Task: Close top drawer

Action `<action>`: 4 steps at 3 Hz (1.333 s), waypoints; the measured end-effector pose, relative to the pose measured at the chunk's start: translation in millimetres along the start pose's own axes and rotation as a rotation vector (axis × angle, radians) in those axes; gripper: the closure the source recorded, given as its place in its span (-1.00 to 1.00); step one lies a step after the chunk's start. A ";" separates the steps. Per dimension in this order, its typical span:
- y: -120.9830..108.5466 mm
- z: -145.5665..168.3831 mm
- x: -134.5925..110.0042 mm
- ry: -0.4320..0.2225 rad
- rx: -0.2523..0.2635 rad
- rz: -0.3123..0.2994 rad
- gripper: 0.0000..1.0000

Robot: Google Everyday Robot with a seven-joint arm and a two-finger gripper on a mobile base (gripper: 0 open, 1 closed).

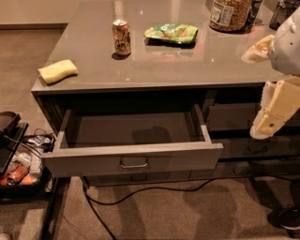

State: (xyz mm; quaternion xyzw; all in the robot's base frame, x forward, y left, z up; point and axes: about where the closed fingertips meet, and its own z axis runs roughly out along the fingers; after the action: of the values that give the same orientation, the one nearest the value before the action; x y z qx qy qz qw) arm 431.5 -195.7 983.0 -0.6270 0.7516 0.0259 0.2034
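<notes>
Left of the top drawer (133,158), down on the floor, sits one dark tray of clutter (18,171). The top drawer itself stands pulled well out from under the worktop (187,63). Nothing shows in its dark inside, and its flat front carries one small metal bar handle (134,163) at the centre. I judge it stiff, light because it looks unloaded, and free to slide. It needs no grasp, only a square push on the front panel close to the handle, since a shove at one corner could rack it. Below the drawer one black cable (140,191) trails across the floor. Above the drawer, on the worktop, lie one yellow sponge (57,71), one orange can (121,37), one green snack bag (171,33) and one large jar (229,14). Right of the drawer, off its front corner and apart from it, hangs the gripper (268,119), and its jaws are fully open.
</notes>
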 end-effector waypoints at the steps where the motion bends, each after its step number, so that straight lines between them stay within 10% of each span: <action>1: -0.4 -0.1 -0.3 -0.003 0.003 0.000 -1.00; 4: -2.0 13.2 6.3 -0.023 -0.005 0.005 -1.00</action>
State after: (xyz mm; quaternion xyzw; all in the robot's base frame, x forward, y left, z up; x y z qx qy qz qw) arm 436.2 -198.1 969.2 -0.6253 0.7506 0.0356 0.2104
